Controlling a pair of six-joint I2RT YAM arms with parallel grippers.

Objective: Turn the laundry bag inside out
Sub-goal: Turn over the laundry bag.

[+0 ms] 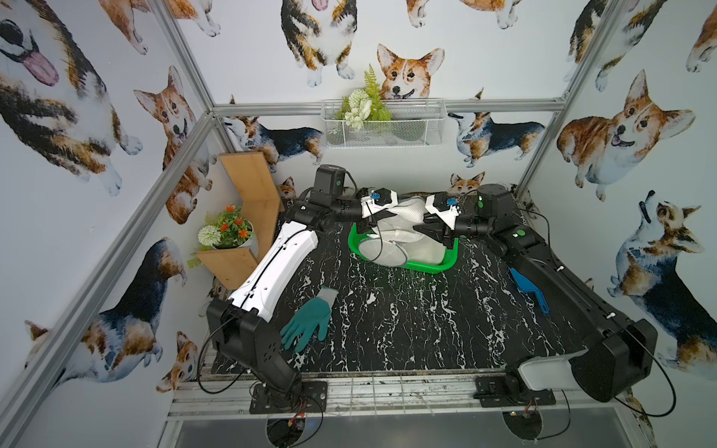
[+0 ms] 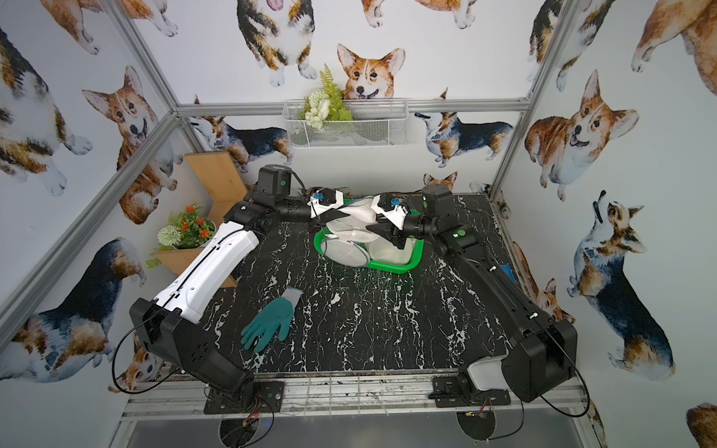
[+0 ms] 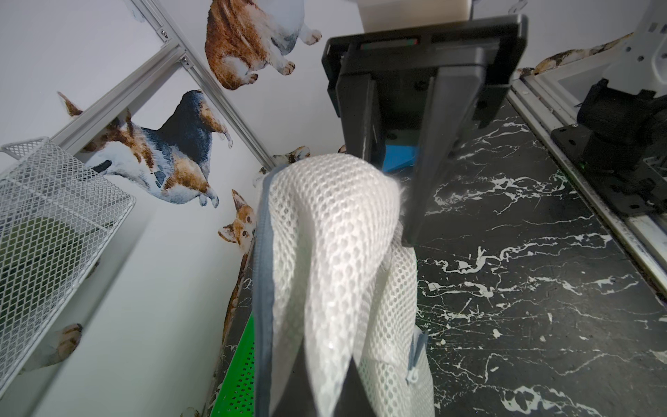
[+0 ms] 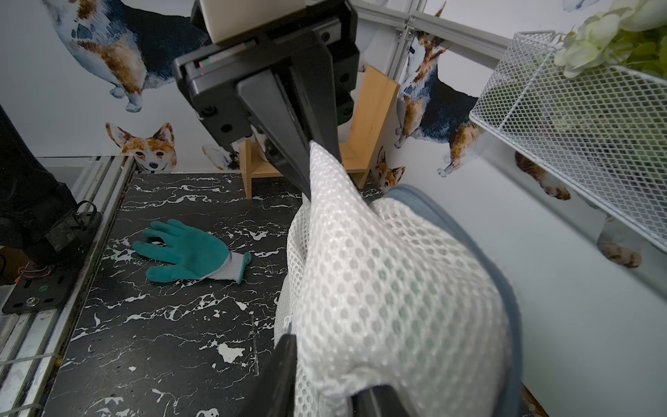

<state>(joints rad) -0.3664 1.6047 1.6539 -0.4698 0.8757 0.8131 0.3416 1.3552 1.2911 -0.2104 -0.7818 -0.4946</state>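
The laundry bag point(image 1: 403, 215) point(image 2: 355, 217) is white mesh with a grey-blue zipper edge. It hangs stretched between my two grippers, above the green basket point(image 1: 446, 265) point(image 2: 390, 268) at the back of the table. My left gripper point(image 1: 382, 215) point(image 3: 334, 382) is shut on a bunched fold of the bag point(image 3: 335, 252). From the opposite side my right gripper point(image 1: 425, 229) point(image 4: 332, 382) is open around the bag's mesh point(image 4: 389, 289), which bulges between its fingers. Each wrist view shows the opposite gripper's fingers sunk into the bag's far end.
Under the bag, the green basket holds a round mesh piece point(image 1: 380, 250) and a translucent white piece point(image 1: 423, 248). A green glove point(image 1: 308, 318) lies front left and a blue scoop point(image 1: 527, 289) by the right arm. A wooden shelf with a flower pot point(image 1: 229, 232) and a wire wall basket point(image 1: 384, 124) stand behind.
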